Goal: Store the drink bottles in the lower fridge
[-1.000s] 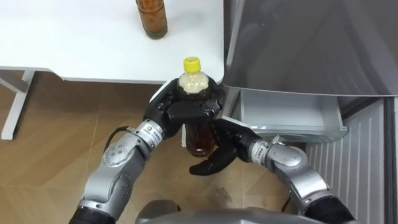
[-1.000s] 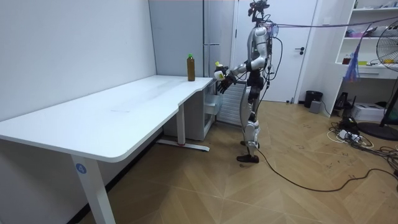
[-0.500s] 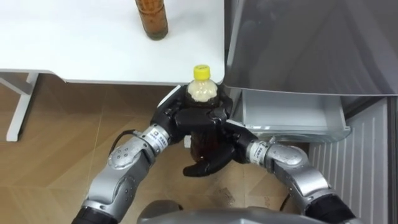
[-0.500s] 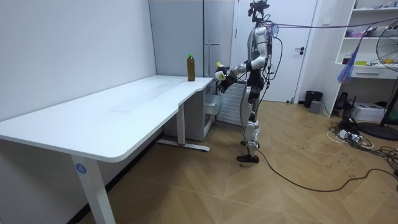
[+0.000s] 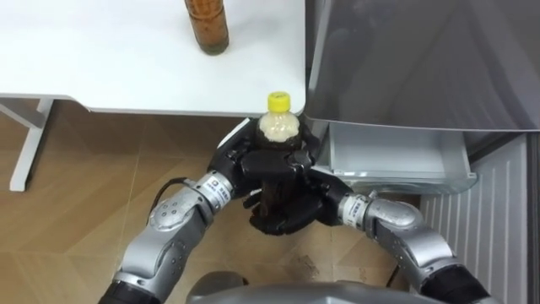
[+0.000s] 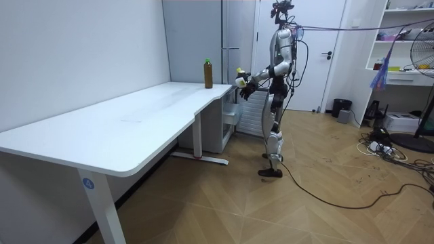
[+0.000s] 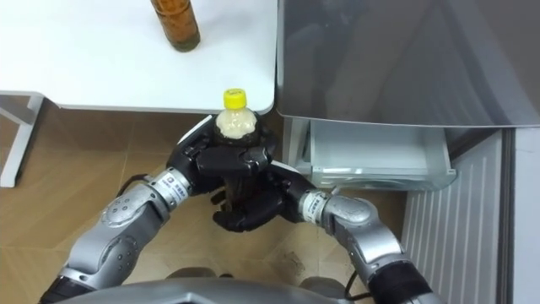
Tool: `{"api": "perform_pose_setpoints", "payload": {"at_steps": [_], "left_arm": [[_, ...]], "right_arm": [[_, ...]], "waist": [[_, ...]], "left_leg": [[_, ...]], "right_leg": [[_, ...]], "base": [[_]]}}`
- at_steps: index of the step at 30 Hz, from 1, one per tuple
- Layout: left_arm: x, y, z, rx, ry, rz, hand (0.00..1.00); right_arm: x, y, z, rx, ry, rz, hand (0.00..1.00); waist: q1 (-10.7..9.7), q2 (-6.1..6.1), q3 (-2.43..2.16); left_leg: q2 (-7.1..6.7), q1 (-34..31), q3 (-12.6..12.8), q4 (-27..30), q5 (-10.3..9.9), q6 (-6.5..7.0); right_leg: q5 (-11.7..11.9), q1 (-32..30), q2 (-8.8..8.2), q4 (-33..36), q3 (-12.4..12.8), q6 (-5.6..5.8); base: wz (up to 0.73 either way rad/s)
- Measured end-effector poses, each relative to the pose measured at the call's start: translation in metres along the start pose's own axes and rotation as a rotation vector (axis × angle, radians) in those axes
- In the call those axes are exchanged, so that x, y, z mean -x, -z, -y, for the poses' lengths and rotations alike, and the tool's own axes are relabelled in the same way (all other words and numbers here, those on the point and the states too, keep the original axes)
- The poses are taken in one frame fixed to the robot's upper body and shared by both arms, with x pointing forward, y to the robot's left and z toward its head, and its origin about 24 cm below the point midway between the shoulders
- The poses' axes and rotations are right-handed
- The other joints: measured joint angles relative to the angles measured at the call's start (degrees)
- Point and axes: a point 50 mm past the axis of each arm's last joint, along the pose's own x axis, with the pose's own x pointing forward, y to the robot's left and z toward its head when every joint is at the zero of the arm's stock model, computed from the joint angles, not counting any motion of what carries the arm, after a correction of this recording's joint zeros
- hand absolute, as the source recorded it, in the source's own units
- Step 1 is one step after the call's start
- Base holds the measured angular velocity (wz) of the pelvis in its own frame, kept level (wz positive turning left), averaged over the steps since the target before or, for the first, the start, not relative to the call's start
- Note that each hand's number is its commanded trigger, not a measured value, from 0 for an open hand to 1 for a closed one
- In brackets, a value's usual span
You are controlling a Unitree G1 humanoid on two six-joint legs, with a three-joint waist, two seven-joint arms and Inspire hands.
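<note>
Left hand [image 5: 251,160] fingers wrap the yellow-capped bottle [image 5: 279,127] up top, right hand [image 5: 291,215] fingers curl round its base, open fridge drawer [image 5: 396,160] at 3 o'clock; one hand letting go early could tip and drop it

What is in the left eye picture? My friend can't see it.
The robot's left hand grips and, lower, its right hand is closing round a yellow-capped bottle of brown drink upright above the wood floor. A second bottle stands on the white table beyond, and an open fridge drawer sits to the right.
</note>
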Motion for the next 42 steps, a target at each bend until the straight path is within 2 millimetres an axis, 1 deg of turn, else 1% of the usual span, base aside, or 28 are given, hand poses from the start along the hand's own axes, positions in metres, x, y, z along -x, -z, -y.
{"api": "perform_pose_setpoints", "payload": {"at_steps": [5,6,7,8,9,10,11,35,42], "left_arm": [[0.0007,0.0003,-0.0009,0.031,-0.004,0.004,0.99],[0.0007,0.0004,-0.0011,0.038,-0.006,0.005,0.93],[0.0007,0.0003,-0.0011,0.039,-0.007,0.006,0.79],[0.0008,0.0003,-0.0012,0.040,-0.008,0.006,0.69],[0.0007,0.0004,-0.0011,0.043,-0.007,0.006,0.40],[0.0006,0.0006,-0.0008,0.045,-0.006,0.006,0.13],[0.0008,0.0005,-0.0010,0.048,-0.006,0.007,0.00],[0.0016,-0.0028,-0.0026,0.034,-0.008,0.031,0.00],[0.0022,-0.0047,-0.0051,0.031,-0.018,0.040,0.00]], "right_arm": [[0.0018,-0.0008,0.0011,0.018,-0.008,0.003,1.00],[0.0017,-0.0010,0.0012,0.018,-0.007,0.003,1.00],[0.0017,-0.0010,0.0012,0.018,-0.007,0.003,1.00],[0.0017,-0.0010,0.0012,0.018,-0.007,0.003,1.00],[0.0017,-0.0010,0.0011,0.018,-0.008,0.003,1.00],[0.0017,-0.0010,0.0011,0.018,-0.008,0.003,1.00],[0.0018,-0.0010,0.0013,0.019,-0.007,0.003,1.00],[0.0024,-0.0004,0.0018,0.008,-0.008,0.001,1.00],[0.0023,-0.0002,0.0014,-0.006,-0.010,0.004,1.00]], "waist": [[-0.02,-0.13,0.03],[-0.02,-0.20,0.03],[-0.02,-0.24,0.03],[-0.02,-0.33,0.05],[-0.02,-0.37,0.07],[-0.02,-0.44,0.07],[-0.02,-0.48,0.07],[-0.07,-0.54,0.12],[0.19,-0.54,0.12]], "left_leg": [[0.00,-0.03,0.00,0.05,0.01,0.01],[0.00,-0.03,0.00,0.06,0.02,0.01],[0.00,-0.04,0.00,0.06,0.02,0.01],[0.00,-0.04,0.00,0.06,0.02,0.01],[0.00,-0.04,0.00,0.06,0.02,0.01],[0.00,-0.05,0.00,0.06,0.01,0.01],[0.00,-0.05,0.00,0.05,0.01,0.01],[0.00,-0.13,-0.01,-0.05,0.01,0.01],[0.00,-0.07,0.00,-0.06,0.01,0.01]], "right_leg": [[0.00,0.02,0.00,0.01,0.03,0.00],[0.00,0.02,0.00,0.01,0.03,0.00],[0.00,0.02,0.00,0.01,0.04,0.00],[0.00,0.02,0.00,0.00,0.03,0.00],[0.00,0.02,0.00,0.00,0.03,0.00],[0.00,0.02,0.00,0.00,0.03,0.00],[0.00,0.02,0.00,0.00,0.03,0.00],[0.00,0.00,0.00,0.00,0.02,0.00],[0.00,-0.06,0.00,-0.02,-0.05,0.00]], "base": [[0.00],[0.00],[0.00],[0.00],[0.00],[0.00],[0.00],[0.00],[0.00]]}}
